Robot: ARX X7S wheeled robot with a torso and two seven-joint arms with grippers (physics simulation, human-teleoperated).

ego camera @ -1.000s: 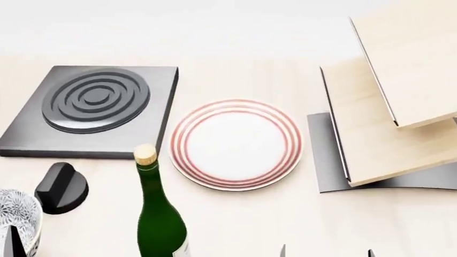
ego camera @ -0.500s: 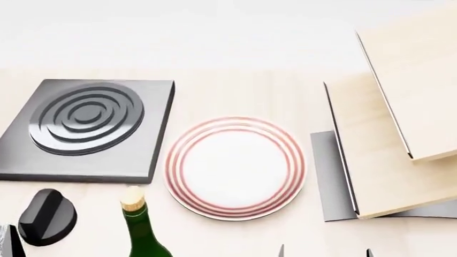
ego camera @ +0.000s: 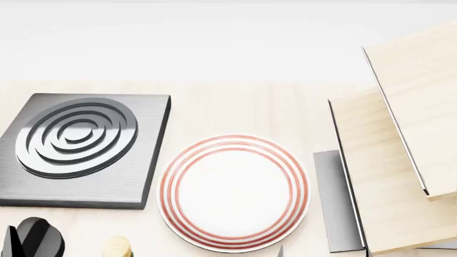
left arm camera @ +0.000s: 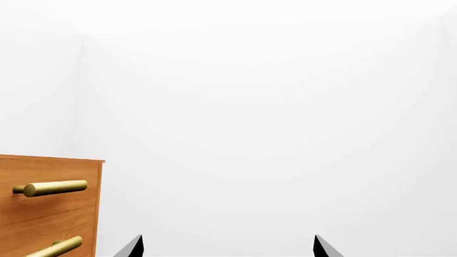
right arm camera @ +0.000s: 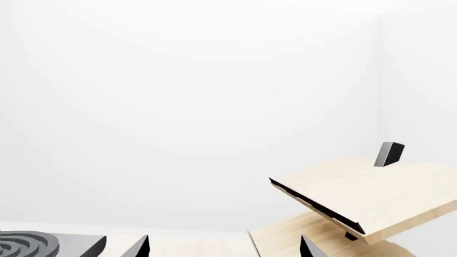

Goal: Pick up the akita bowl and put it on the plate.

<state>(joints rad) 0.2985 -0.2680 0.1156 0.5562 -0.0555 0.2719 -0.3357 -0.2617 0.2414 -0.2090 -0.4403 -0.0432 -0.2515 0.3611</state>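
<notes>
The plate [ego camera: 234, 193], white with red rings near its rim, lies on the light wooden counter and has nothing on it. The akita bowl is now out of view. My left gripper [left arm camera: 227, 249] is open, its two tips wide apart against a white wall with nothing between them. In the head view only one dark left fingertip [ego camera: 10, 243] shows, at the lower left edge. My right gripper [right arm camera: 225, 249] is also open and holds nothing. Its thin tips [ego camera: 281, 251] peek up at the bottom edge, just below and right of the plate.
A square grey burner [ego camera: 78, 144] with dark rings sits left of the plate. A black knob [ego camera: 39, 243] and a bottle's cork [ego camera: 116, 247] are at the lower left. Tilted wooden boards on a grey stand [ego camera: 386, 160] rise at the right. A wooden drawer unit [left arm camera: 46, 209] has brass handles.
The head view has tilted up, so everything slid down the picture. The bowl has left the frame at the lower left, and only the cork of the green bottle remains.
</notes>
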